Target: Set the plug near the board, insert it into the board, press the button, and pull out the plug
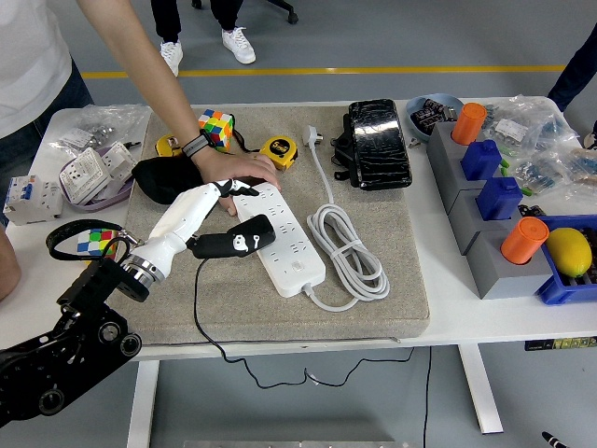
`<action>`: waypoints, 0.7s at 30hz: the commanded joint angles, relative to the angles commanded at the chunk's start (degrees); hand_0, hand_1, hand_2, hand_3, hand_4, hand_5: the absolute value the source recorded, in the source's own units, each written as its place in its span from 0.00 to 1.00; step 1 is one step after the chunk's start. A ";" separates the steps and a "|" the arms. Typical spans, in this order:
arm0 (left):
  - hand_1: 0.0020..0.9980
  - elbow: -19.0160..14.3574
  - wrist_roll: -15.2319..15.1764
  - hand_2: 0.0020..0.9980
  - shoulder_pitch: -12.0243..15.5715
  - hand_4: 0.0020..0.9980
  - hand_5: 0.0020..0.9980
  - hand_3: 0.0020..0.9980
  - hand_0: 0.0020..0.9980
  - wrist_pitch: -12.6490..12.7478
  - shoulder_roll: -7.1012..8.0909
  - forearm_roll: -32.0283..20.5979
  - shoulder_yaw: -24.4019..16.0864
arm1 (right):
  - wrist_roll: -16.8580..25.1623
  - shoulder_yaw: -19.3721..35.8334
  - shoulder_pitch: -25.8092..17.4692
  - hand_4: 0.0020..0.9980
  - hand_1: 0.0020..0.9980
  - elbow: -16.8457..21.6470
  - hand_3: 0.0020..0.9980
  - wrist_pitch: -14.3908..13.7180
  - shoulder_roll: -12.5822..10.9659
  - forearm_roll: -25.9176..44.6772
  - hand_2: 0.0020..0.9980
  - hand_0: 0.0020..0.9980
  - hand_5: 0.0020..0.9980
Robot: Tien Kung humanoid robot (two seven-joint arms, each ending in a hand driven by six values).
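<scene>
The robot's white-shelled left hand [216,217] is reaching over a long white power strip [284,239] lying on a grey felt mat [373,308], its fingers spread apart by a black plug adapter [250,231]. Whether they are touching it is hard to make out, since the lower finger is hiding most of the plug; the plug's thin black cord [207,329] is trailing off the table's near edge. A person's hand [235,171] is pressing down on the strip's far end, partly covered by the robot's fingers.
</scene>
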 joint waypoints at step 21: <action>0.09 -10.62 22.84 0.18 -2.01 0.77 0.00 0.79 0.08 -20.99 0.10 -4.84 0.30 | -0.08 -0.05 -0.05 0.92 0.64 0.07 0.54 0.06 -0.08 -0.13 0.60 0.57 0.47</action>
